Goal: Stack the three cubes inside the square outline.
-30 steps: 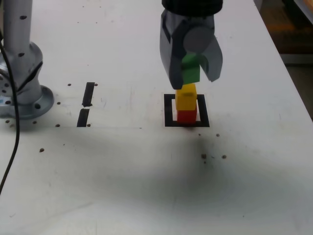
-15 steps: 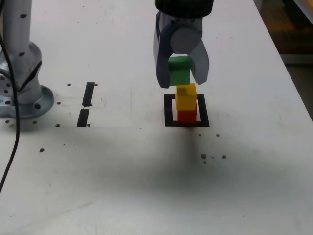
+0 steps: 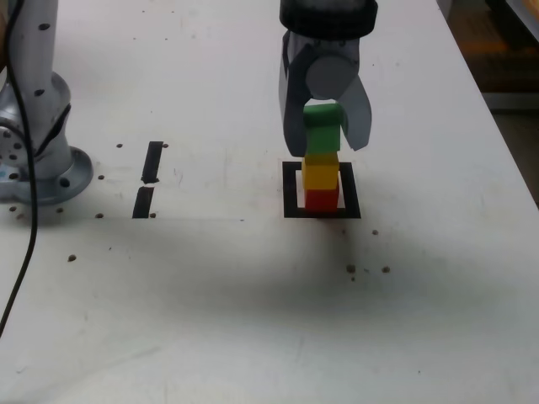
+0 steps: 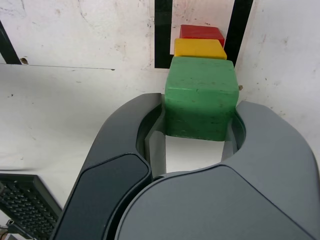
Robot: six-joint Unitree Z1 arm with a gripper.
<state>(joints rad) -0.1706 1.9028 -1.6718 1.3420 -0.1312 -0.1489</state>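
Between the gripper's fingertips, green cube held over yellow and red

Between the two curved fingers of the gripper, the green cube is held, with a fingertip against each of two opposite sides. The grip is closed on the cube, so the fingers stand a cube's width apart. In the wrist view the green cube sits at the very ends of the fingers, most of its top face reaching out beyond them, and a bare patch of the white table shows through the opening behind it.

Directly below the green cube in the exterior view is the yellow cube, outside the fingers and lower than their tips. Whether the green cube touches it or hovers just above cannot be told. The yellow cube rests on the red cube, which sits within the square outline, a black frame around a white centre. The wrist view shows the three cubes close together, green nearest the gripper, then yellow, then red, with the green one overlapping the yellow in the picture.

Toward the exterior view's left, well apart from the cubes, lie two short black strips on the table, one nearer the camera than the other.
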